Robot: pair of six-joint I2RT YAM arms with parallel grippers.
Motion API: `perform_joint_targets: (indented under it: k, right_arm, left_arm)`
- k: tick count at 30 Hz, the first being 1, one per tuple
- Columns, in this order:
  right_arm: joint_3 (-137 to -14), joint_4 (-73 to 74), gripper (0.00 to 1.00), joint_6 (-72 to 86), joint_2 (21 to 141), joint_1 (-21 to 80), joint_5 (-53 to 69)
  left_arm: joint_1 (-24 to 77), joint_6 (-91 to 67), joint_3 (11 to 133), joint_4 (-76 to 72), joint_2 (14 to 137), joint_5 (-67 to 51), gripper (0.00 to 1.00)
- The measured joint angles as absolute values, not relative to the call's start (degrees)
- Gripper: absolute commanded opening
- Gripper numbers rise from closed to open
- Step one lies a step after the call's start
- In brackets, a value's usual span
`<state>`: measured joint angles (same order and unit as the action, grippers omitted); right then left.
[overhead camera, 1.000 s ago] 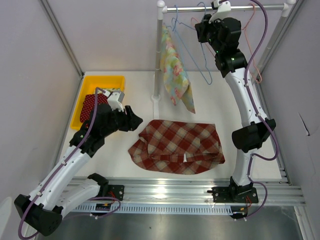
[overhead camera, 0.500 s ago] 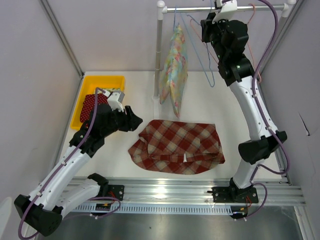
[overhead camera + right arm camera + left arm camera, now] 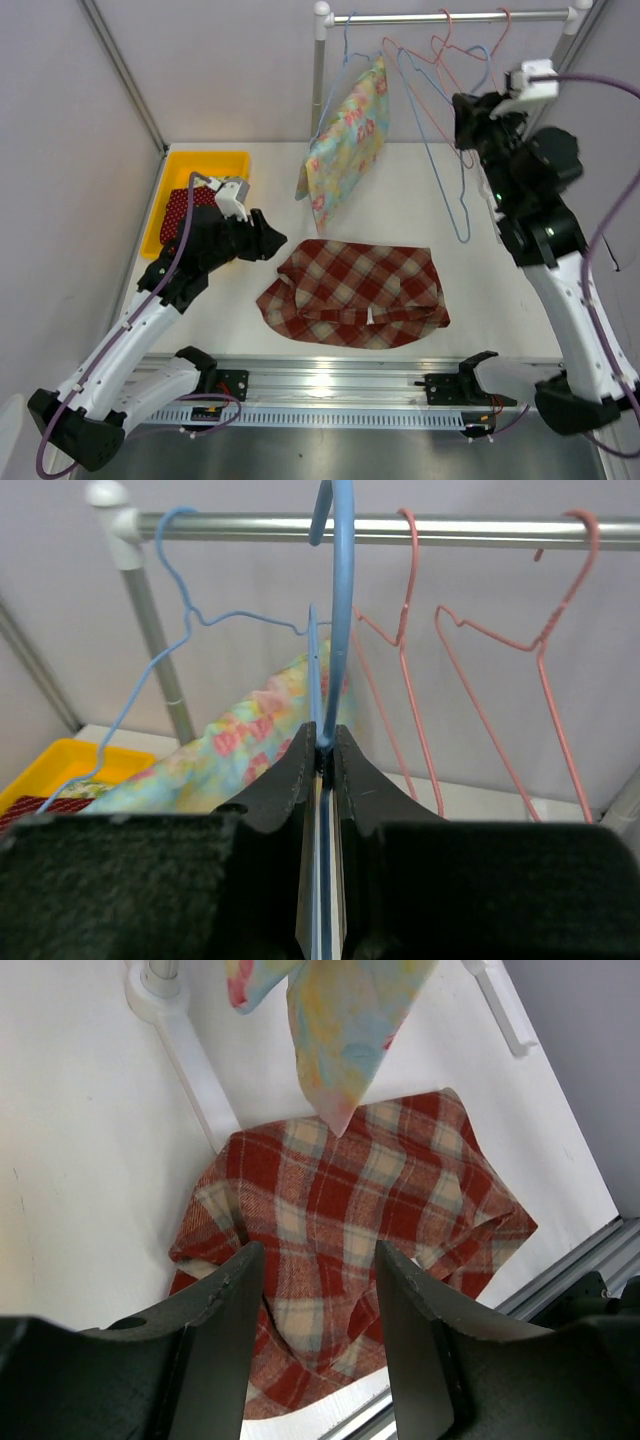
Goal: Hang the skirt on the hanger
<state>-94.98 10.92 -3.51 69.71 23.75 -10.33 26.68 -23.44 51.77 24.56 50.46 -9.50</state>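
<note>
1. Top external view, left side. The left gripper has its jaws spread and nothing between them. The skirt, red plaid, lies crumpled on the table just ahead of the fingertips and apart from them. A yellow bin sits behind the jaws.
2. Top external view, right side. The right gripper is raised, with its jaws pinching the wire of a blue hanger that trails down below them. The rail runs above the jaws. The floral cloth hangs well off to the side of them, and the skirt lies far beneath.
3. Left wrist view. The fingers stand parted, both clear of any cloth. The skirt fills the gap and spreads out beyond the tips. The floral cloth hangs ahead, its lower corner over the skirt's far edge. The rack's post stands ahead, to one side.
4. Right wrist view. The right gripper has its jaws pressed together on the blue hanger, which rises straight up from them. Its hook is off the rail, in front of it, and the frame edge cuts it off. Pink hangers hang to one side of the jaws, and a second blue hanger with the floral cloth hangs to the other.
</note>
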Motion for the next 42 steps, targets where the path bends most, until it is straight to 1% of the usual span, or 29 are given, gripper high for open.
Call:
perform_joint_targets:
  k: [3,6,12,16,22,27,30,34,38,42]
  right_arm:
    - [-90.5,12.7,0.0,-0.3,60.1,23.7,-8.3]
    - [-89.0,15.6,0.0,3.2,53.4,23.7,-4.3]
    - [-86.5,21.6,0.0,9.5,47.9,23.6,10.8]
    - [-77.5,24.4,0.0,14.0,45.4,23.7,20.5]
    - [-60.4,22.5,0.0,21.3,42.0,25.7,28.6]
    - [-50.7,17.2,0.0,25.2,43.5,34.5,28.8]
    - [-45.3,10.5,0.0,27.3,45.5,40.0,28.3]
    - [-38.7,2.4,0.0,29.5,47.7,44.7,26.1]
    - [-33.3,-4.2,0.0,30.2,49.1,47.1,23.4]
    - [-26.6,-10.0,0.0,31.2,48.5,46.2,21.1]
  left_arm:
    - [26.7,-23.4,52.8,24.5,50.5,-9.7,0.54]
    - [26.7,-23.4,53.6,24.5,50.5,-9.8,0.54]
    - [26.7,-23.4,54.0,25.1,49.1,-9.3,0.55]
    - [26.7,-23.5,55.5,27.4,46.1,-7.0,0.55]
    - [26.7,-24.3,58.7,29.8,38.7,-2.6,0.57]
    - [26.7,-25.5,59.6,29.8,36.1,-2.2,0.55]
    - [26.7,-26.9,56.0,29.5,35.9,-3.3,0.55]
    - [27.0,-28.8,49.4,30.1,35.1,-5.0,0.54]
    - [29.5,-30.9,43.9,30.2,34.1,-5.8,0.54]
    - [34.1,-32.7,40.0,29.5,33.7,-5.7,0.53]
